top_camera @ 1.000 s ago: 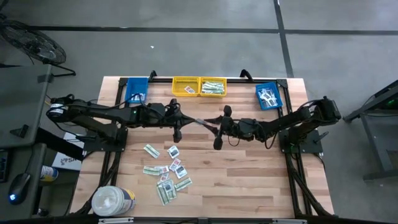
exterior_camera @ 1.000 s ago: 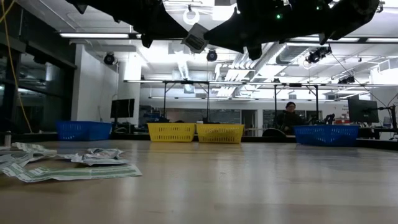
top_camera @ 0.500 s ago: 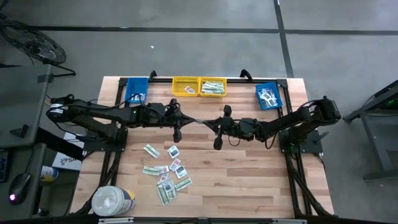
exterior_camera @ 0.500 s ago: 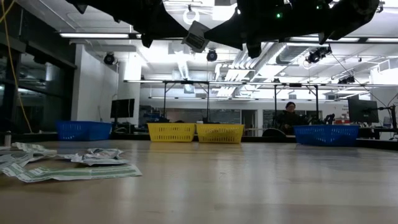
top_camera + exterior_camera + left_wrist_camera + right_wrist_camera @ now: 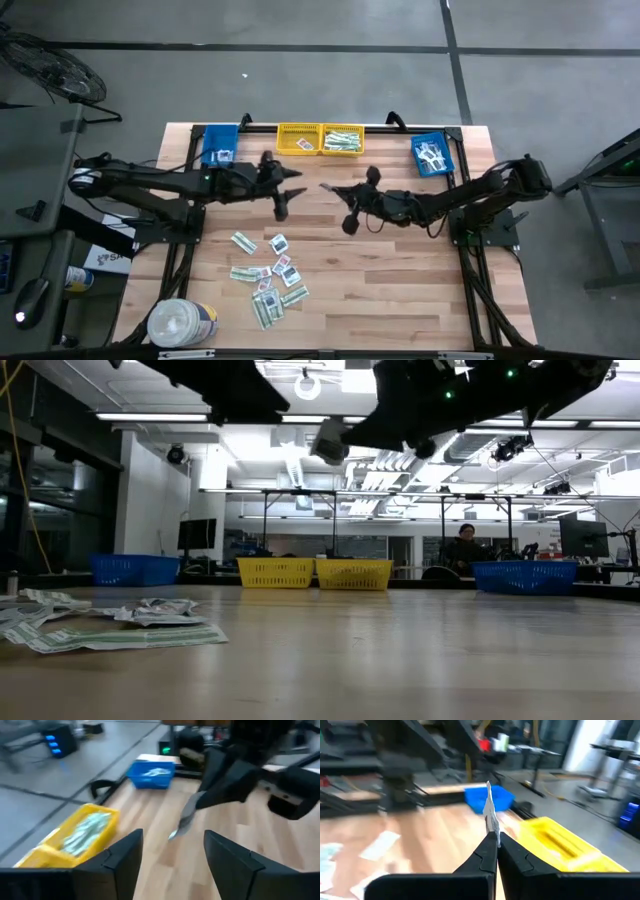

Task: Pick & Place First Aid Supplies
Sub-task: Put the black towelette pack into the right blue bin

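My right gripper [image 5: 492, 840] pinches the packet [image 5: 490, 812] by its edge, left gripper [image 5: 172, 852] spread; it may slip.

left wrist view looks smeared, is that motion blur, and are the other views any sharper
Left wrist view: streaky all over, likely motion blur; yellow bin soft. Right wrist view: packet in the right hand fairly crisp, background blurred. Low view: arms are backlit silhouettes under bright ceiling lights. High view: evenly lit, sharp.
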